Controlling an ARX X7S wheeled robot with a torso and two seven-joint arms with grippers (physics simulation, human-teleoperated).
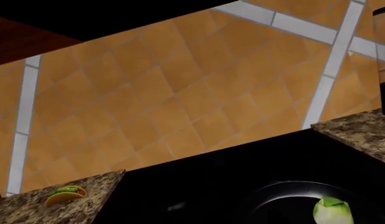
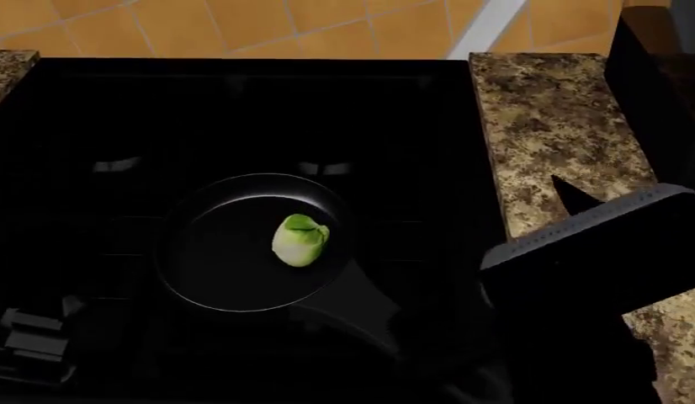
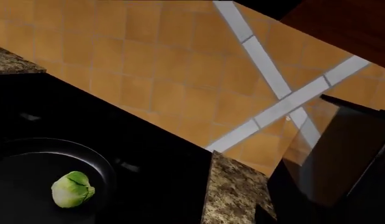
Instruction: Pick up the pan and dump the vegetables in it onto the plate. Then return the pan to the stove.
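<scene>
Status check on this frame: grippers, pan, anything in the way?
Grippers: right one in view. Black round frying pan on black stove, green sprout inside. Pan's rim clear; plate unseen.

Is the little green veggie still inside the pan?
Yes, inside. The Brussels sprout lies on the pan floor, right of its middle, and the pan sits flat on the stove.

The pan [image 2: 241, 244] sits on the stove [image 2: 246, 109], a little below the middle of the cooktop, with its handle [image 2: 370, 316] running off toward five o'clock. Inside, the vegetables [image 2: 299, 240], a single green sprout, rest right of the bowl's centre. At three o'clock lies speckled granite counter [image 2: 555, 126], partly covered by a dark angular shape [image 2: 595, 244]. Orange tiles [image 2: 269, 25] show at twelve.
</scene>
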